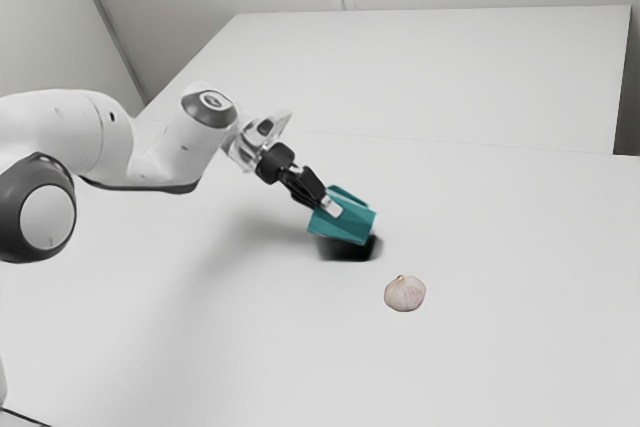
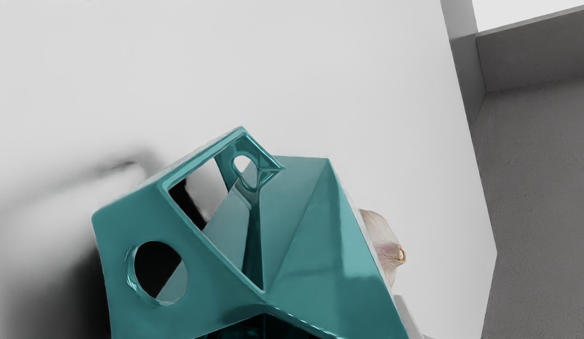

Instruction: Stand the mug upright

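Note:
The black gripper (image 1: pixel 332 207) reaches down from the upper left in the exterior view, shut on the teal mug (image 1: pixel 350 224). A pale fingertip lies against the mug's near side. The angular mug is tilted and held just above the table, over a dark shadow. In the wrist view, the mug (image 2: pixel 315 235) spreads across the lower middle, with its dark opening at the bottom edge and a round hole in one side. Of the gripper (image 2: pixel 407 318), one pale fingertip appears beside the mug's wall; the other is hidden by the mug.
A garlic bulb (image 1: pixel 405 293) lies on the white table (image 1: pixel 480 207), a short way from the mug toward the exterior view's lower right. In the wrist view the garlic (image 2: pixel 383 245) is partly hidden behind the mug. The table's edge and a grey floor lie beyond.

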